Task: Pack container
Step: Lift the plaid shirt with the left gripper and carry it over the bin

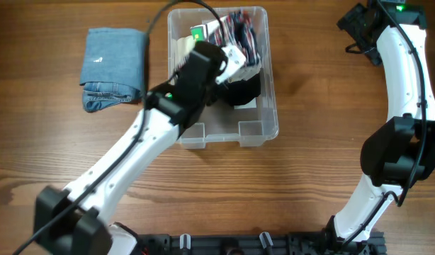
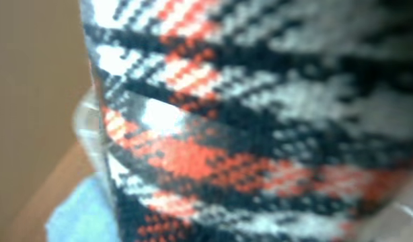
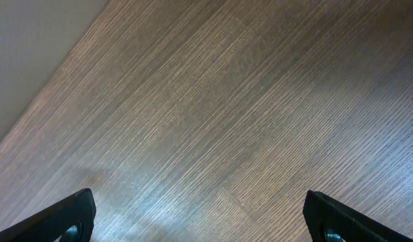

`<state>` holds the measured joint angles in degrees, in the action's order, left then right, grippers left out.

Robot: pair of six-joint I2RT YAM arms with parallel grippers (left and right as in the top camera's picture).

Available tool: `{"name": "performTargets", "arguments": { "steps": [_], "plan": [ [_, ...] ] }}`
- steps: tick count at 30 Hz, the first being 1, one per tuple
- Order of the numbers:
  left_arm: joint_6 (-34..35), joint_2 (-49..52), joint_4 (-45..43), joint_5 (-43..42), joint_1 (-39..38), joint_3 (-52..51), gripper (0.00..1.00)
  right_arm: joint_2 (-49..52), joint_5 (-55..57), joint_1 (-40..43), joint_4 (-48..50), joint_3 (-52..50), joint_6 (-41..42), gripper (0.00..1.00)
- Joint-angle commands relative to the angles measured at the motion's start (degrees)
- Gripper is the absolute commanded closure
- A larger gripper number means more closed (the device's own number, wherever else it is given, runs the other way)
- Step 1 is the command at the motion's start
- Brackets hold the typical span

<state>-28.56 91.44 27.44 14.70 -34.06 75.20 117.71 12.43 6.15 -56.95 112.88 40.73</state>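
Though right jaws wide, left jaws against plaid cloth (image 2: 247, 134).

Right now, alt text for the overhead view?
The left arm reaches into a clear plastic container mid-table, its jaws hidden beside plaid cloth. Folded jeans lie on the wooden table left of the container; the right arm curls at the right edge, clear of it.
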Motion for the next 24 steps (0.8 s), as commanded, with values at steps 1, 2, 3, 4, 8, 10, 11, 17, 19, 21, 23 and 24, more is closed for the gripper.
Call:
{"name": "performTargets", "arguments": {
  "steps": [1,2,3,4,8,10,11,17,19,21,23,24],
  "plan": [
    [-1.11,2.84,1.33,0.55,-2.23,1.42,0.96,0.83,-0.33,-0.20,-0.02,-0.09,0.61,0.00],
    [-1.01,3.72,2.03,0.50,-2.58,1.42,0.96,0.83,-0.33,-0.17,-0.02,-0.09,0.61,0.00],
    [-1.01,4.59,2.93,0.50,-2.91,1.42,0.96,0.83,-0.33,-0.20,-0.02,-0.09,0.61,0.00],
    [-0.98,5.44,4.02,0.50,-3.23,1.42,0.95,0.83,-0.33,-0.17,-0.02,-0.09,0.61,0.00],
    [-0.79,7.58,8.87,0.50,-3.82,1.42,0.95,0.83,-0.33,-0.17,-0.02,-0.09,0.61,0.00],
    [-0.81,8.02,11.13,0.50,-3.87,1.42,0.96,0.83,-0.33,-0.17,-0.02,-0.09,0.61,0.00],
    [-0.83,8.02,12.31,0.48,-3.98,1.42,0.96,0.83,-0.33,-0.17,-0.02,-0.09,0.61,0.00],
    [-1.29,8.02,16.61,-6.40,-4.09,1.42,0.95,0.83,-0.33,-0.20,-0.02,-0.09,0.63,0.00],
    [-1.27,8.02,17.77,-7.06,-4.09,1.42,0.93,0.83,-0.33,-0.17,-0.02,-0.09,0.61,0.00],
    [-1.25,8.02,19.58,-7.80,-4.09,1.42,0.81,0.83,-0.33,-0.17,-0.04,-0.09,0.59,0.00],
    [-1.22,8.02,20.37,-7.80,-4.09,1.42,0.00,0.83,-0.33,-0.20,-0.02,-0.09,0.63,0.00],
    [-1.22,8.02,20.17,-7.80,-4.07,1.42,0.00,0.83,-0.33,-0.20,-0.02,-0.09,0.61,0.00]
  ]
}}
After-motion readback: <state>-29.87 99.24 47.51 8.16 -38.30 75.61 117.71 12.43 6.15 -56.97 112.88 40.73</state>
